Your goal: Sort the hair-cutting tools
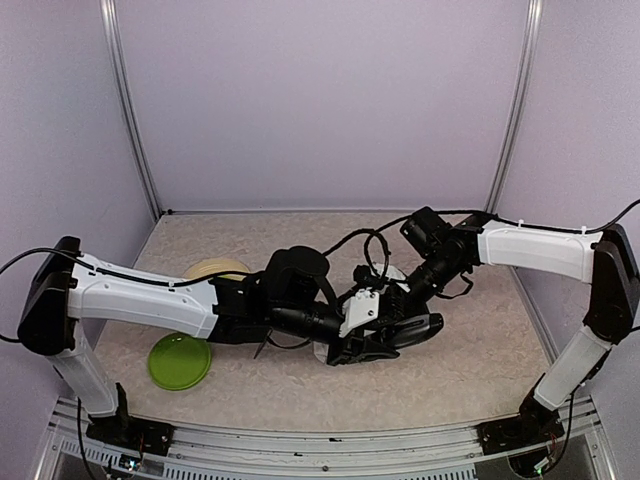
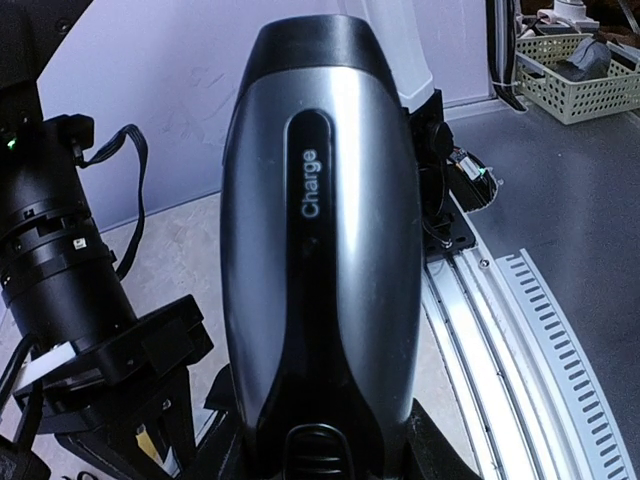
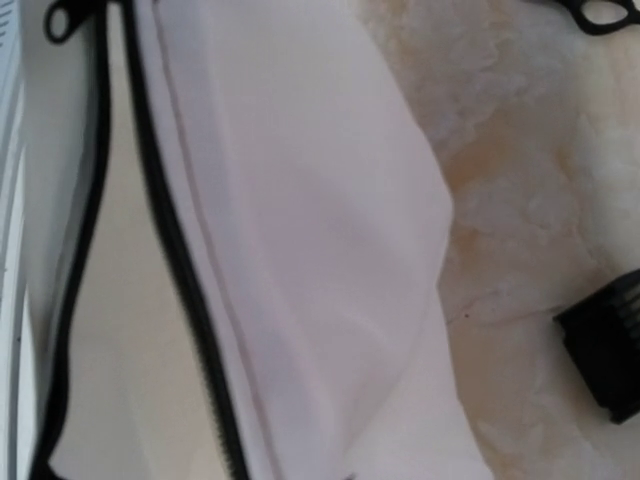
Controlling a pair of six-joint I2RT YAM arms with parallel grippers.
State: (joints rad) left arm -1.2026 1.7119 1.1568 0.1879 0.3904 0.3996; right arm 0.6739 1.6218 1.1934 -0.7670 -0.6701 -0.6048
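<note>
My left fingers (image 1: 365, 348) are part-way spread and clamped on the clipper (image 2: 320, 250), which sits lifted off the desk (image 1: 450, 380) between them. The left wrist view is filled down the middle by its silver body and the word "Charge", with only slivers of the fingers at the bottom edge. My right fingers (image 1: 398, 296) are pressed together just beyond the left ones. Their own camera doesn't show them, so I cannot tell whether they pinch anything. That view gives me what the others don't: the white pouch (image 3: 300, 200) close beneath the right fingers with its black zip open, the comb guard (image 3: 605, 350) on the desk off to one side, and a scissors (image 3: 600, 12) handle loop farther out. Only the top view shows the green plate (image 1: 180, 360), well to the left of the left fingers.
</note>
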